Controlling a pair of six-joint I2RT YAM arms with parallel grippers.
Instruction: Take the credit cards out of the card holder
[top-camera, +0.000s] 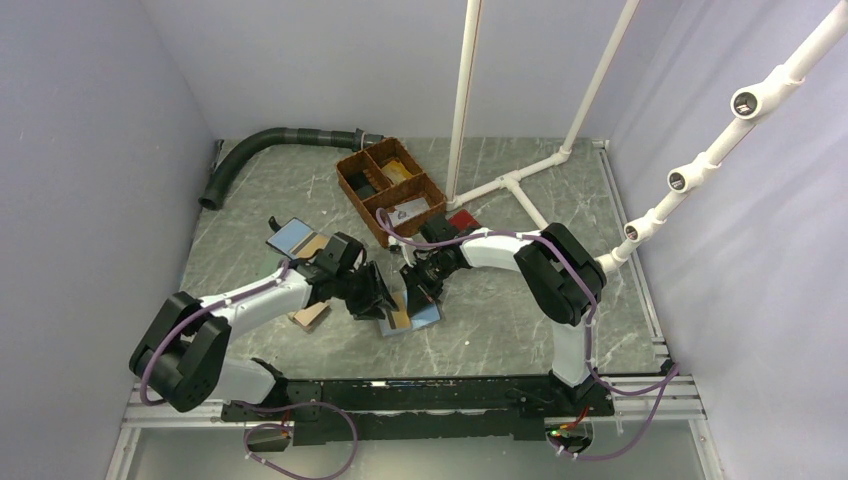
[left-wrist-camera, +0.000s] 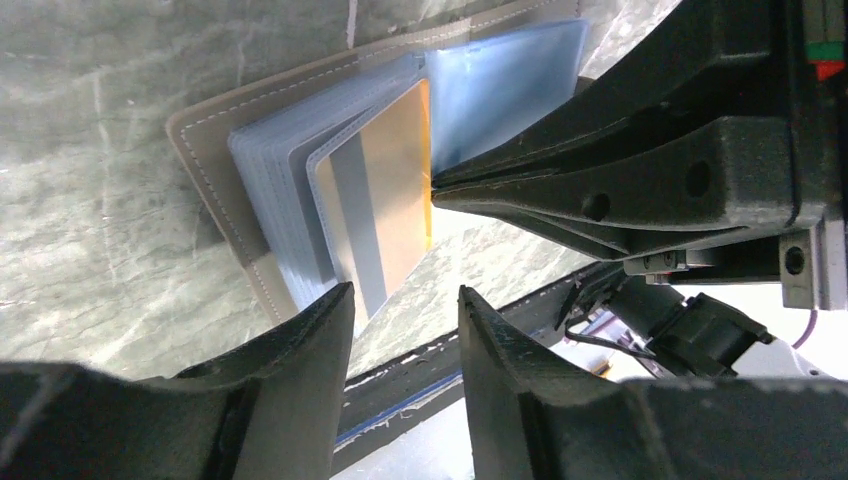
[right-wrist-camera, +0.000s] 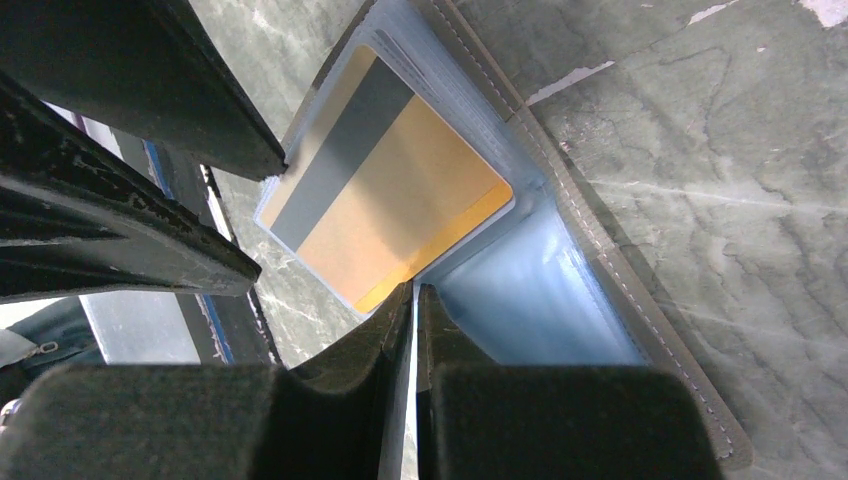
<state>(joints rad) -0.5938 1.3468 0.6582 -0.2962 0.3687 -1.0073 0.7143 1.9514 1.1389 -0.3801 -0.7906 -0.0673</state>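
The card holder (top-camera: 423, 314) lies open on the table, taupe outside (left-wrist-camera: 212, 165) and light blue inside (right-wrist-camera: 545, 300). One credit card (left-wrist-camera: 385, 190), gold with a grey stripe, lies inside a clear sleeve of the holder; it also shows in the right wrist view (right-wrist-camera: 400, 195). My right gripper (right-wrist-camera: 415, 288) is shut on a thin clear-blue inner leaf (left-wrist-camera: 500, 85) of the holder, beside the card's corner. My left gripper (left-wrist-camera: 405, 300) is open and empty, its fingers (right-wrist-camera: 150, 235) at the card's end, apart from it. Any other cards are hidden in the slots.
A brown compartment tray (top-camera: 390, 185) stands behind, with a red wallet (top-camera: 462, 218) by it. A blue wallet with a tan panel (top-camera: 298, 238) lies at the left, a tan flat item (top-camera: 310, 316) under my left arm. A black hose (top-camera: 260, 145) and white pipes (top-camera: 520, 185) are at the back.
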